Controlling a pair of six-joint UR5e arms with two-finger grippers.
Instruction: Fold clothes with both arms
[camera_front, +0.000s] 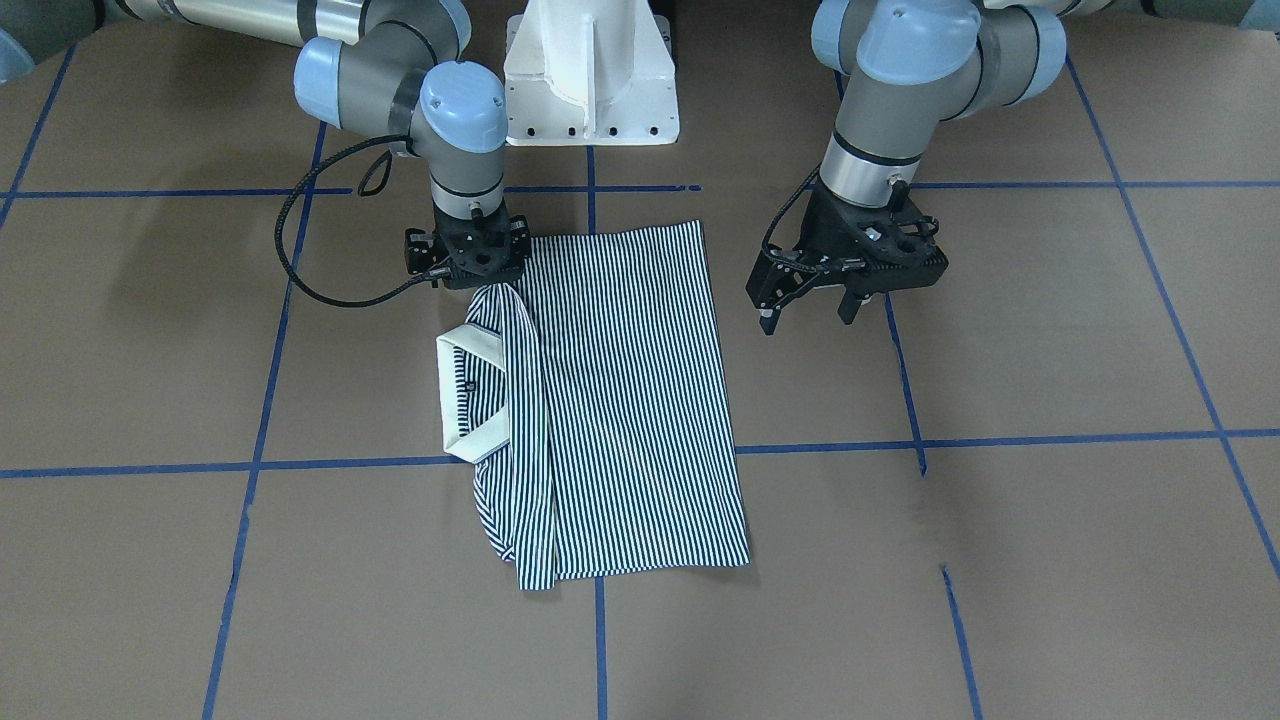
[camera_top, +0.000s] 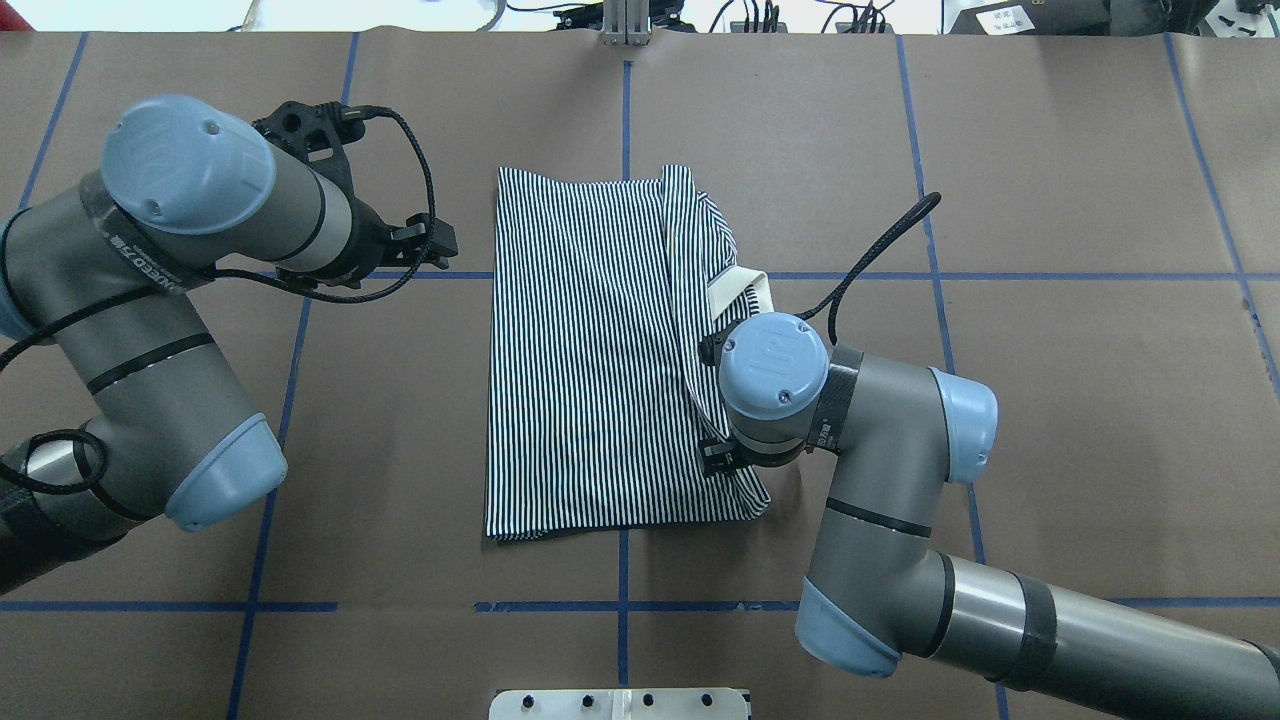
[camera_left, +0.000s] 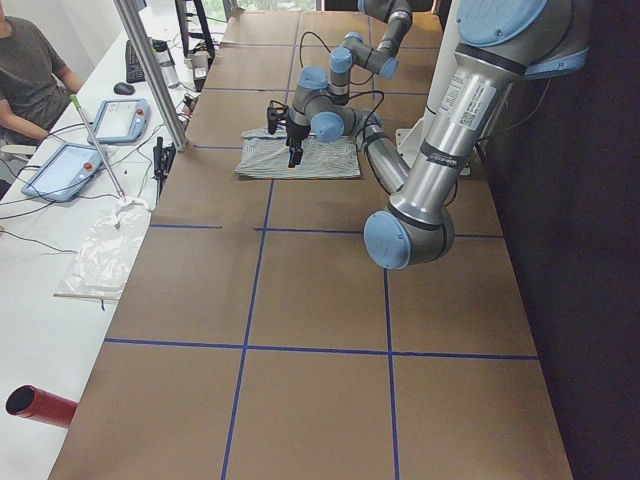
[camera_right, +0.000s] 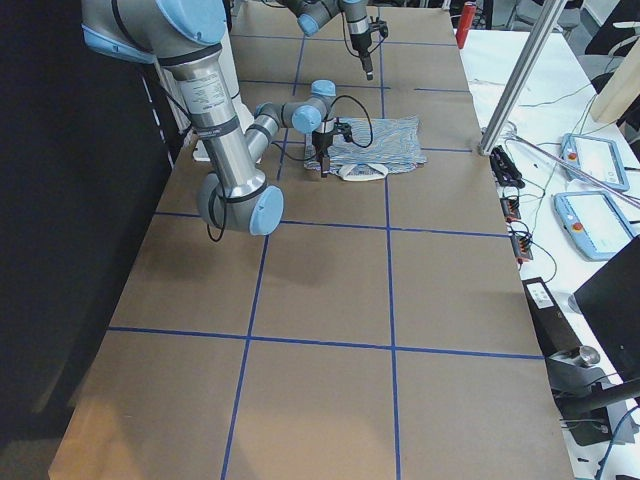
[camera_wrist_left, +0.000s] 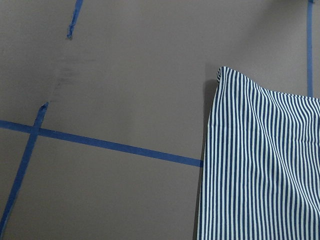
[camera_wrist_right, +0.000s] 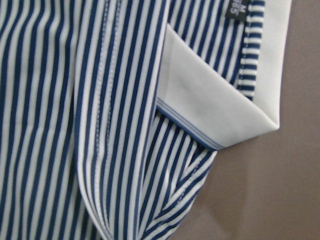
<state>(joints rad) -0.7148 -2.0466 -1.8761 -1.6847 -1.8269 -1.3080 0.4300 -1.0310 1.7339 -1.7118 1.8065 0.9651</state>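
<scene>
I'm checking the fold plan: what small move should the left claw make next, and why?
Probably slide the left claw to the polo shirt's hem edge and lower. It hangs open off the cloth, while the right claw is down at the collar end.

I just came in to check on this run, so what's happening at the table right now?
A striped polo shirt is being folded on the brown table. It lies mostly flat, with one side folded over and its cream collar showing along that edge. The right gripper is down at the cloth next to the collar; it is open and does not pinch the fabric. The left gripper hangs open and empty beside the opposite edge, clear of the shirt.
</scene>
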